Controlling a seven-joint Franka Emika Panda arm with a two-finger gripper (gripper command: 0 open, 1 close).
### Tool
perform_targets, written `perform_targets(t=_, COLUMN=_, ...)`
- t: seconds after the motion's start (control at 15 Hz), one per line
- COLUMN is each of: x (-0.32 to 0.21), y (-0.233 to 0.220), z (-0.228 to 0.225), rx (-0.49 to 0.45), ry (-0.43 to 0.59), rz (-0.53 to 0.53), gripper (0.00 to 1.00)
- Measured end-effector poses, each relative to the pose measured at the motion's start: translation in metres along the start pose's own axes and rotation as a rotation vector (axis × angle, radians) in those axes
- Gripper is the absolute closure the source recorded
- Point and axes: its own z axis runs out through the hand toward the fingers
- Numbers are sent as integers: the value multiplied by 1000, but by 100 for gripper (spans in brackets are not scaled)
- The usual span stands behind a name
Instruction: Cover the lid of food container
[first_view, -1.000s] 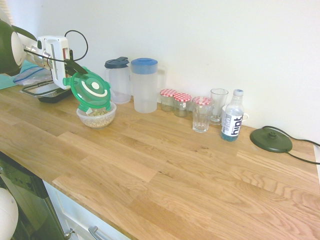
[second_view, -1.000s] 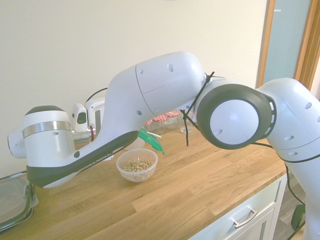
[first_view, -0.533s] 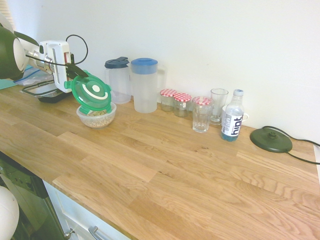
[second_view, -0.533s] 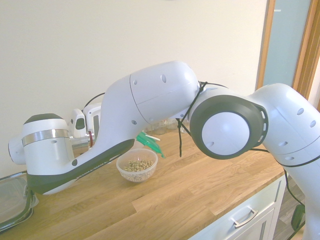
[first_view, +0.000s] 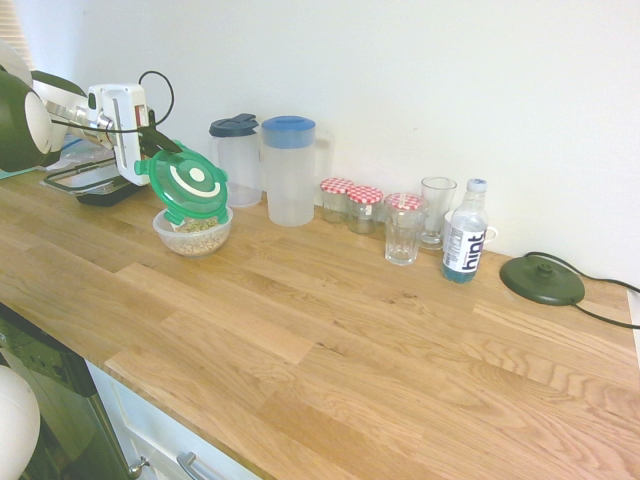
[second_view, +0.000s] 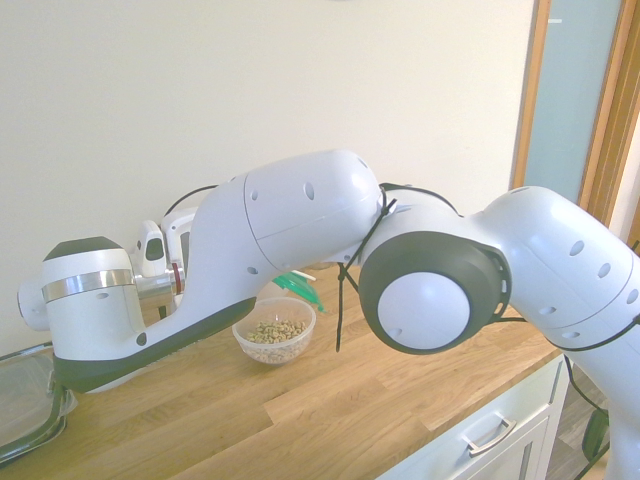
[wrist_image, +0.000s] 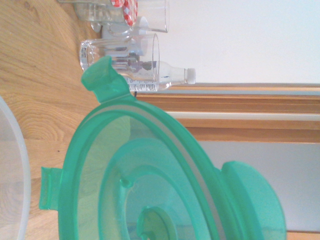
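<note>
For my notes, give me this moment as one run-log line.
stage: lid not yet on | hand: shut on lid | lid: tilted, above bowl | bowl: open, on counter

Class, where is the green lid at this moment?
In the first exterior view the lid sits at the left, held tilted in the claw just above the food container, beside the dark-lidded jug.

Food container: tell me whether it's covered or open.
Open. The food container shows its grain uncovered; the lid is tilted above it in the shut gripper.
</note>
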Motion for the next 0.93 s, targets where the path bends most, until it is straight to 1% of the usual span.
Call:
perform_targets(t=0.33, x=7, y=-10, z=16, rx=-27, ry=-10, rz=-11, gripper=100)
perform_targets(t=0.67, x=2, y=-22, z=19, rx=-16, ry=-11, rz=-28, gripper=100)
perform_targets(t=0.93, x=1, y=-21, z=11, rx=4, ry=-14, rz=-26, gripper=100)
